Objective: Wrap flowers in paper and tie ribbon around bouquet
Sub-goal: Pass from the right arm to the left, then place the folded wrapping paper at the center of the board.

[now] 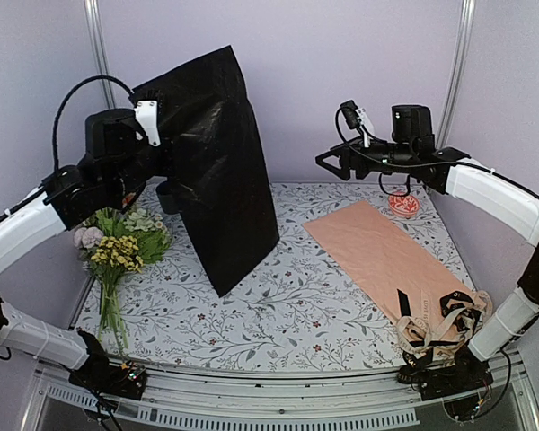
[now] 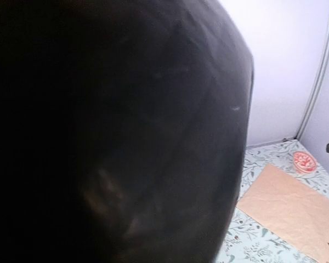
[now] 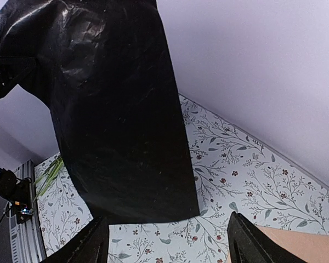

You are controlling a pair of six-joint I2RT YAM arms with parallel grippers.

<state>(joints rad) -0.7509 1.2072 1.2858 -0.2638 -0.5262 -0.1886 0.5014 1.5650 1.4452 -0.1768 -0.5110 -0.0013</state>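
The black paper (image 1: 220, 171) hangs upright above the table, pinched at its upper left by my left gripper (image 1: 159, 148), which is shut on it; its lower corner reaches the tablecloth. In the left wrist view the paper (image 2: 115, 131) fills nearly everything and hides the fingers. My right gripper (image 1: 328, 162) hovers open to the right of the sheet, apart from it. Its wrist view shows the paper (image 3: 115, 109) ahead, beyond the right gripper (image 3: 170, 246). The flowers (image 1: 117, 238) lie bunched at the table's left edge. The cream ribbon (image 1: 436, 325) is heaped at the front right.
A peach-tan sheet (image 1: 386, 251) lies flat on the right half of the table. A small red dish (image 1: 404, 206) sits behind it. A black strap (image 1: 404, 303) is tangled with the ribbon heap. Flower stems (image 1: 110, 310) point toward the left arm's base.
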